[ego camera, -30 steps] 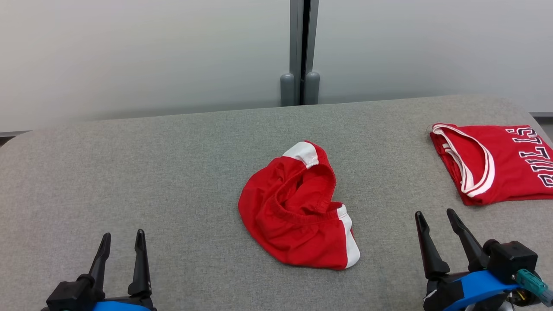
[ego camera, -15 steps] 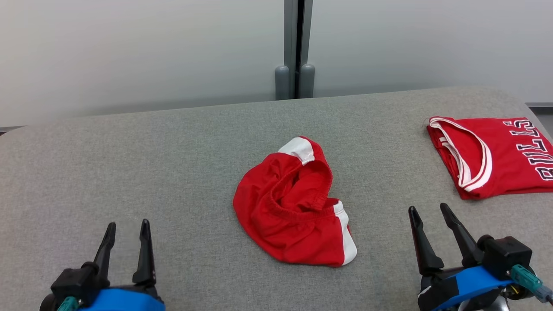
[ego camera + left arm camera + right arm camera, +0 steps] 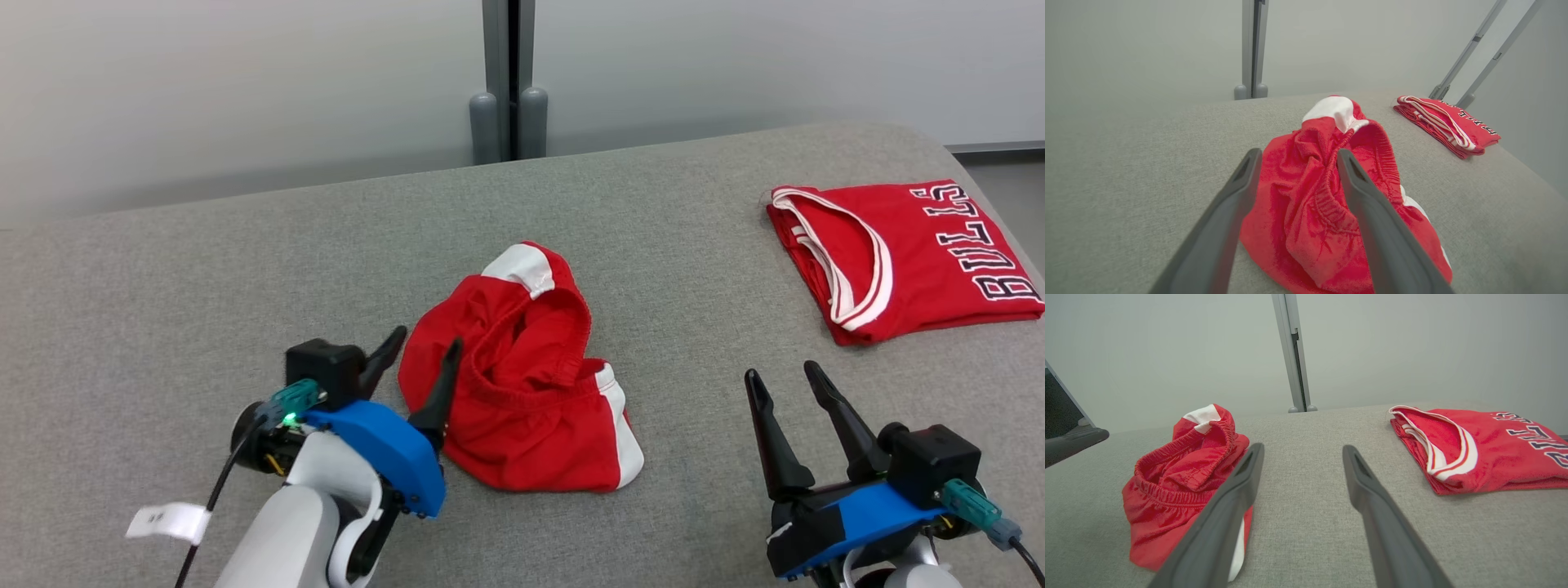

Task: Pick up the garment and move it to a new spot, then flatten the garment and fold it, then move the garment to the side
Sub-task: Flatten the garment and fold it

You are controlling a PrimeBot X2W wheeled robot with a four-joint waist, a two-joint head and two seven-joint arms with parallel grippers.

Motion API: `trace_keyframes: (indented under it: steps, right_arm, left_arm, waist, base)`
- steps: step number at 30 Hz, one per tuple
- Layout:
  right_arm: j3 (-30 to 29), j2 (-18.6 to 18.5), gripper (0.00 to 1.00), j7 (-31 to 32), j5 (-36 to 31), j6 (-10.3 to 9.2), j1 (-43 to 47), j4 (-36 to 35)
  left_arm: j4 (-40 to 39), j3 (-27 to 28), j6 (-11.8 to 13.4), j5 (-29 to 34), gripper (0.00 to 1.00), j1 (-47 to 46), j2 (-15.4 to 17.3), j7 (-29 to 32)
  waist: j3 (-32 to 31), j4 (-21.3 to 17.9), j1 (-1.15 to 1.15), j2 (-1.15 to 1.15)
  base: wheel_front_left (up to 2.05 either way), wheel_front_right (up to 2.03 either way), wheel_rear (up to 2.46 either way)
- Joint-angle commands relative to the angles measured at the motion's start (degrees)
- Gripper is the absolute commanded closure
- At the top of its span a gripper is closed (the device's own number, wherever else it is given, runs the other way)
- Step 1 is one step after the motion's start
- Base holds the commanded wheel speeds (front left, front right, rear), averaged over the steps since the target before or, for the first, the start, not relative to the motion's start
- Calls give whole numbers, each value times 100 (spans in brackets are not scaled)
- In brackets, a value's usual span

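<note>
Lower left of head view: the left gripper (image 3: 428,337) sat at the end of a pale forearm (image 3: 277,531) w/ a blue wrist cover, and a white tag (image 3: 167,521) hung by the arm's cable. Its jaws stood wide w/ nothing held. One finger (image 3: 437,392) overlapped the left edge of the garment (image 3: 522,392); the other lay just off it, over the bare grey table (image 3: 163,286). In the left wrist view the left gripper (image 3: 1299,153) straddled the garment's (image 3: 1306,204) left part, a finger on either side of a bunched fold (contact w/ the fabric couldn't be told).

Ctr of head view: the garment, red shorts w/ white side stripes, lay crumpled in a heap on the table. Its elastic waistband gaped upward, w/ one white patch at the top of the heap and another at lower right. In the right wrist view it (image 3: 1175,473) sat at frame left.

Lower right: the right gripper (image 3: 780,370) hovered over bare table, jaws likewise spread wide & empty, well apart from the garment. In the right wrist view the right gripper (image 3: 1303,448) framed bare grey surface btwn garment and jersey (image 3: 1486,453).

Upper right: the jersey (image 3: 906,261), red, folded, w/ white trim & dark lettering, lay flat near the table's right edge. A grey post (image 3: 508,82) stood behind the table at upper ctr.
</note>
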Motion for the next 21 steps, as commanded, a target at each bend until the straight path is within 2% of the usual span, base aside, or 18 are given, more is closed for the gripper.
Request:
trace_keyframes:
  steps: [1, 4, 10, 16, 17, 19, 21]
  right_arm:
    - [11, 1, 0, -27, 34, 1, -64, 10]
    - [87, 1, 0, -54, 57, 1, -137, 51]
    - [143, 1, 0, -120, 79, 1, -232, 140]
    - [126, 1, 0, -163, 114, 1, -178, 213]
    - [130, 1, 0, -171, 122, 1, -171, 220]
    - [152, 1, 0, -181, 137, 1, -167, 233]
    - [158, 1, 0, -196, 139, 1, -168, 245]
  left_arm:
    - [50, -58, -17, -10, 0, -138, -9, 84]
    - [336, -249, -15, -37, 0, -430, -61, 546]
    - [930, -319, 300, -34, 0, -758, -101, 1355]
    - [1156, -306, 532, -104, 0, -787, -71, 1945]
    - [1159, -299, 578, -80, 13, -803, -45, 1969]
    - [1116, -265, 644, -40, 96, -856, -10, 1818]
    - [1094, -235, 670, 7, 100, -895, 5, 1595]
  waist:
    - [44, -43, -1, 0]
    - [106, -142, -1, 0]
    - [156, -428, -1, 0]
    - [164, -637, -1, 0]
    - [169, -657, -1, 0]
    - [172, -697, -1, 0]
    - [172, -729, -1, 0]
  base:
    - [0, 0, 0]
    - [0, 0, 0]
    - [0, 0, 0]
    - [0, 0, 0]
    - [0, 0, 0]
    - [0, 0, 0]
    - [0, 0, 0]
